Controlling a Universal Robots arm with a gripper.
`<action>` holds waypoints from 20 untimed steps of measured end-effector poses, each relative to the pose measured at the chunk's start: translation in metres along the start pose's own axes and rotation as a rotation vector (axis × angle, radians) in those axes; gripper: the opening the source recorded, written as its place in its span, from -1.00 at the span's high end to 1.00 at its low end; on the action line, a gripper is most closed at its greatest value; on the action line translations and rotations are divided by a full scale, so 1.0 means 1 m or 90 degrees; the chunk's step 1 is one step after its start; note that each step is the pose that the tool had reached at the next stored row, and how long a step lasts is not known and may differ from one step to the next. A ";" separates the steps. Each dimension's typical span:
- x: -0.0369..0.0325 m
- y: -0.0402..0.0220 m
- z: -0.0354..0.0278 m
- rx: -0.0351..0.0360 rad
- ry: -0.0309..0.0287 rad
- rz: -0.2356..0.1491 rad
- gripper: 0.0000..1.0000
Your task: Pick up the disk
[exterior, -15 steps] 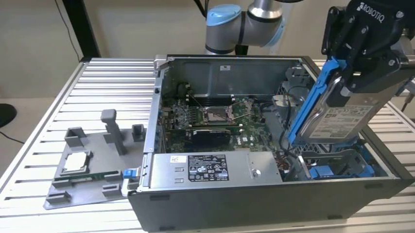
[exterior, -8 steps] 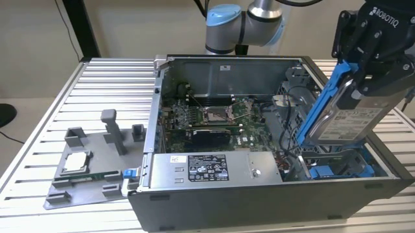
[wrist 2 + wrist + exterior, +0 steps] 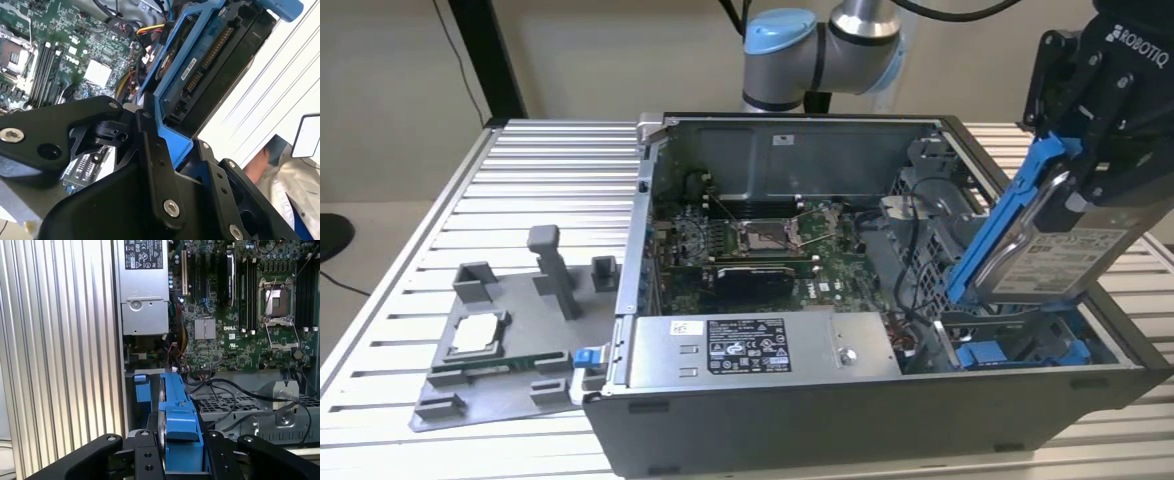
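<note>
2 fingers [image 3: 145, 460] of the gripper [image 3: 181, 452] clamp the disk [image 3: 1047, 255], tilted, above the case [image 3: 854, 420].

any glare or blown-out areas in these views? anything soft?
Second wrist view: the ribbed metal table is blown out to near white, and the black gripper up close looks soft. First wrist view: evenly lit, green motherboard sharp. Exterior view: soft light; the silver-grey disk in its blue bracket reads clearly.

Silver arm [image 3: 861, 25], pale-blue joint caps, black screw-studded gripper [image 3: 1101, 150].
</note>
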State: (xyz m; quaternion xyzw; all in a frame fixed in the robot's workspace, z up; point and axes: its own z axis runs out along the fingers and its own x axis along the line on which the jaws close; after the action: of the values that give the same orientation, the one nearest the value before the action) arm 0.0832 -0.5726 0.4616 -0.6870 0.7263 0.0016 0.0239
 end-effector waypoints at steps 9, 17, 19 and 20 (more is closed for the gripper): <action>0.0126 -0.0072 0.0027 0.0000 0.0000 0.000 1.00; 0.0136 -0.0072 0.0088 0.0000 0.0000 0.000 1.00; 0.0136 -0.0071 0.0104 0.0000 0.0000 0.000 1.00; 0.0136 -0.0071 0.0109 0.0000 -0.0001 0.000 1.00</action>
State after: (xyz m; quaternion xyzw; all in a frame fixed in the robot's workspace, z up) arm 0.0898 -0.5862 0.4504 -0.6868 0.7265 0.0016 0.0240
